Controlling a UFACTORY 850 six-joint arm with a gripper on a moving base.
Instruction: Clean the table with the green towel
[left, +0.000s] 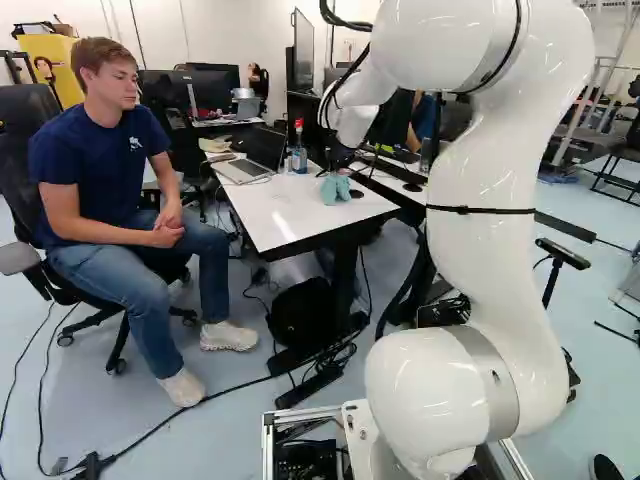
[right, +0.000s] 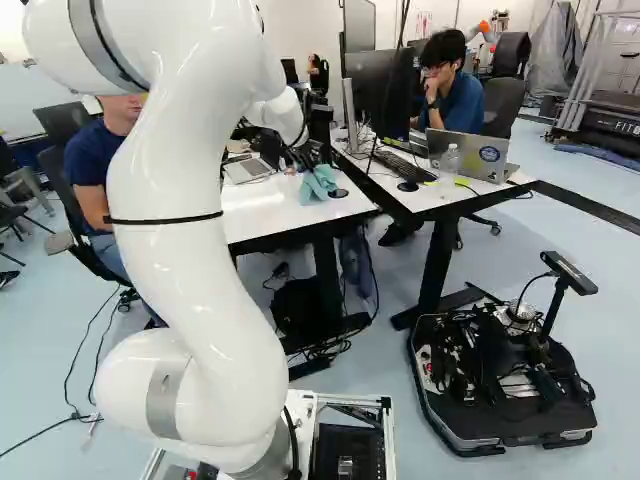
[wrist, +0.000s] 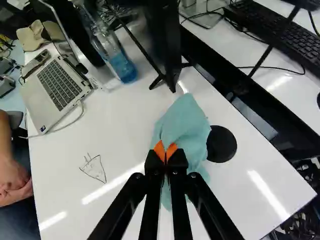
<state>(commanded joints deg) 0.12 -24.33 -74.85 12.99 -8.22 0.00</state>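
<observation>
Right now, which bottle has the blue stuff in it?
The bottle on the same table as the towel, by the open laptop. The other bottle, on the next desk, looks clear.

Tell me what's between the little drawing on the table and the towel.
Only bare white tabletop with a streak of glare between the drawing and the towel, as the wrist view shows.

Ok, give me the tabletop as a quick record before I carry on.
gripper: shut on towel
towel: blue-green, bunched, at the white table
marks: small line drawing, uncovered, apart from towel
black disc: beside towel
laptop: open
bottle: upright, blue contents, near laptop
</observation>
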